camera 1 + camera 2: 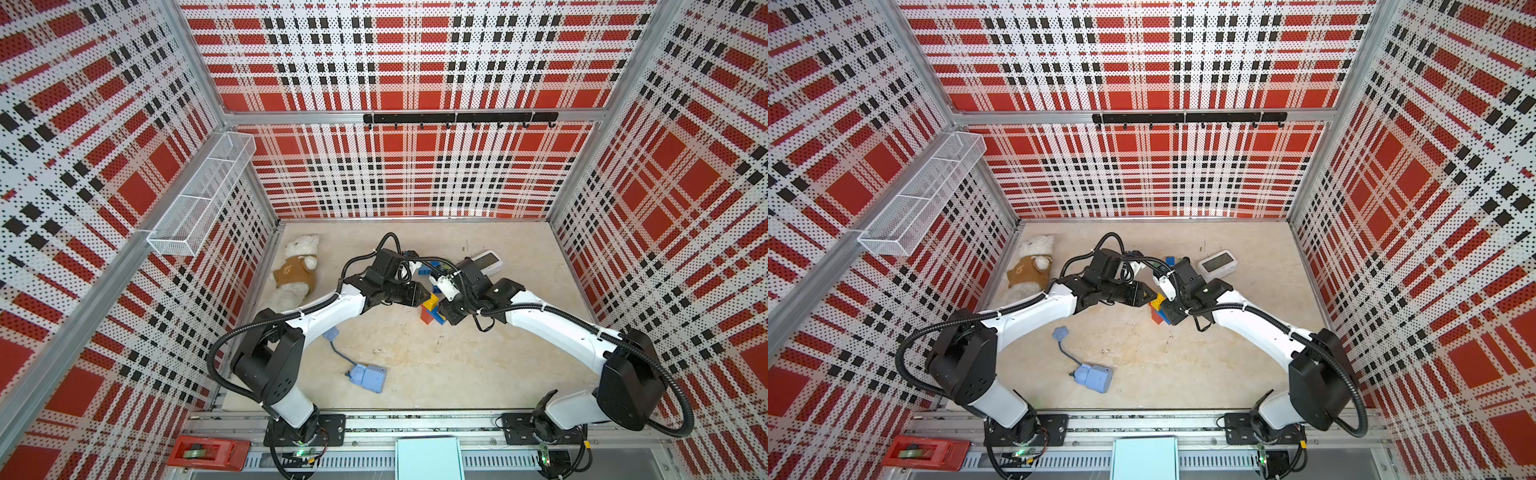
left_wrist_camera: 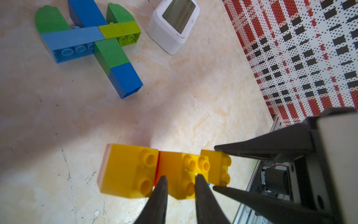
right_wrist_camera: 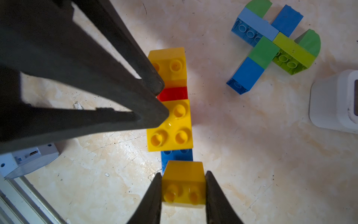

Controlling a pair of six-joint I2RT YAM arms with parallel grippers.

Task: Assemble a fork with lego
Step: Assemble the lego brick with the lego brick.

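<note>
Mid-table, right claw (image 3: 183,174) clamped on end yellow brick (image 3: 183,187), left claw (image 2: 180,176) part open at middle yellow brick (image 2: 171,163), white device (image 2: 174,27) nearby

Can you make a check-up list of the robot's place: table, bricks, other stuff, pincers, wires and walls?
Surface: beige marbled tabletop, scuffed.
Job's things: row of yellow plastic bricks on red and blue ones; separate flat cross of blue, green and lime bricks.
Clutter: white plush bear in brown shirt; white boxy gadget with grey screen; pale-blue plastic box with cord.
Pincers: left pincer part open, tips at the middle yellow brick, grip unclear; right pincer shut on the yellow sloped end brick.
Cables: black ribbed hoses along both arms.
Surroundings: red-black-white plaid perforated walls; white wire-mesh basket; black hook rail.
</note>
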